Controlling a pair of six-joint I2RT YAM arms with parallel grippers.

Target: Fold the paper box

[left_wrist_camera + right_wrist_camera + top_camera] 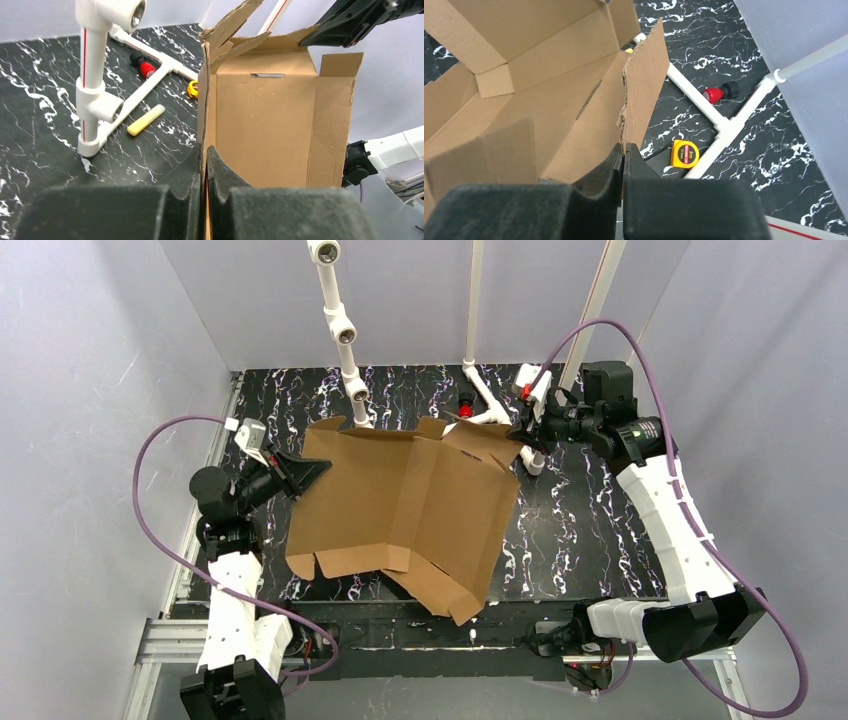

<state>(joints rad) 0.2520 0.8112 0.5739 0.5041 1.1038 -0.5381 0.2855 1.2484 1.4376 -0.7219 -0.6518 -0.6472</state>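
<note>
We see the box [400, 505] half-unfolded in the middle of the table [590, 530], covering the marble beneath, with the left gripper [205, 152] pinched shut on its left wall and the right gripper [623, 147] clamped on a ragged flap at its far right corner. From the left wrist that wall hides all but a sliver of the tape measure [685, 153], which lies by the white pipe [696, 99] behind the box. The box's inside shows bare panels and a narrow slot [267, 75].
</note>
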